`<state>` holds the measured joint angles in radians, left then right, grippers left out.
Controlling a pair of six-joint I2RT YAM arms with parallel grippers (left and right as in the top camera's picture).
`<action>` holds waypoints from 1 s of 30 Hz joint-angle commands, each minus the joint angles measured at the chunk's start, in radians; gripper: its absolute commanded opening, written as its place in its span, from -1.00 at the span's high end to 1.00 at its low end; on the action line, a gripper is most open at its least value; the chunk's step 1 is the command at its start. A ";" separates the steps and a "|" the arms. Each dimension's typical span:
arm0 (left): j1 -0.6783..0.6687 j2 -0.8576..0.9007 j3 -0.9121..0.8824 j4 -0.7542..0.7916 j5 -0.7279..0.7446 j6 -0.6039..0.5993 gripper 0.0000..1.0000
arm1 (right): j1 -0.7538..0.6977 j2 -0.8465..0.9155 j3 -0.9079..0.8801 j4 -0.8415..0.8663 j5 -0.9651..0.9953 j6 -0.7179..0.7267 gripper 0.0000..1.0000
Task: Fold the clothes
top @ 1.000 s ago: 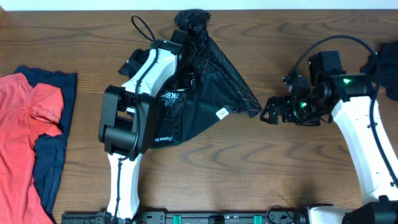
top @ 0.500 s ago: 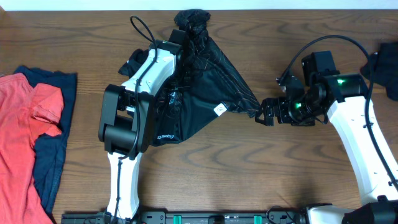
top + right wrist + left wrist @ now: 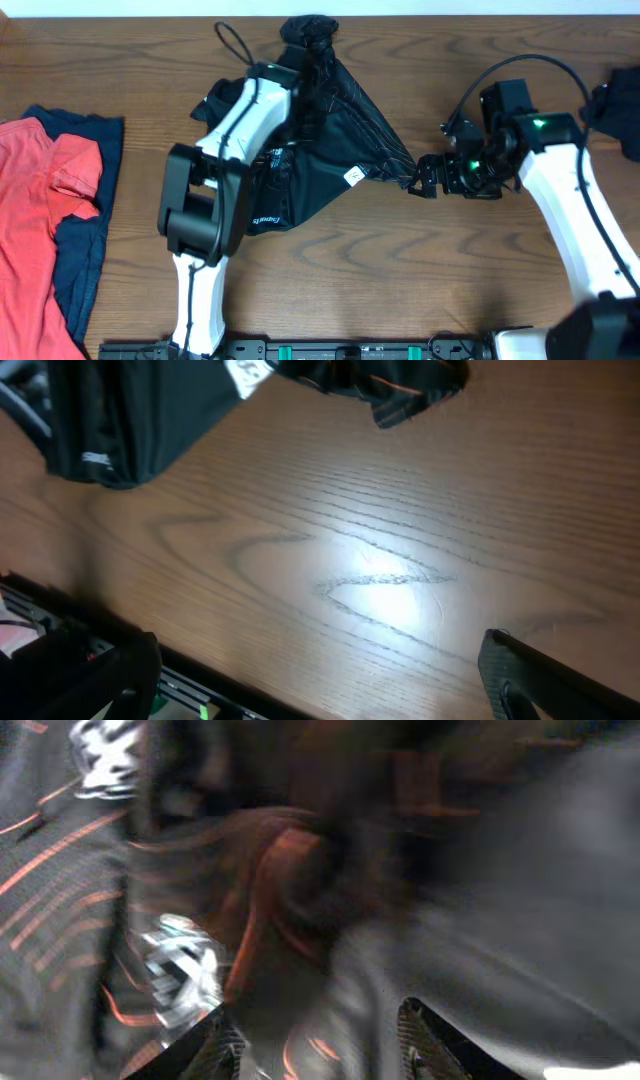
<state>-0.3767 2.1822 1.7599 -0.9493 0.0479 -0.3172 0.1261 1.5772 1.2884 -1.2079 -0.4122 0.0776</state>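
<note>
Black jersey (image 3: pixel 340 130) ends just beside the right pincer (image 3: pixel 424 184) — wide, empty; left pincer (image 3: pixel 320 1042) over it — part open.

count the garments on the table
3: a black jersey bunched at top centre, a red top at the left edge, a navy top under it. A dark shape at the right edge may be another.

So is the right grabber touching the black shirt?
Apart. The right wrist view shows bare table between the open right gripper and the nearest corner of the black jersey.
</note>
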 commanded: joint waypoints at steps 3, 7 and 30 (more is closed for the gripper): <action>-0.127 -0.068 0.021 0.002 -0.026 -0.006 -0.10 | 0.008 0.109 0.014 0.013 -0.015 -0.005 -0.99; -0.186 -0.041 0.021 0.033 -0.001 -0.006 -0.22 | 0.008 0.148 0.014 0.031 -0.015 -0.005 -0.99; -0.230 0.098 0.021 0.081 0.121 -0.028 -0.34 | -0.052 0.066 0.179 -0.006 0.241 0.159 -0.99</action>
<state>-0.6018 2.2753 1.7714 -0.8661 0.1532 -0.3405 0.1036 1.6836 1.4189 -1.2007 -0.2977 0.1448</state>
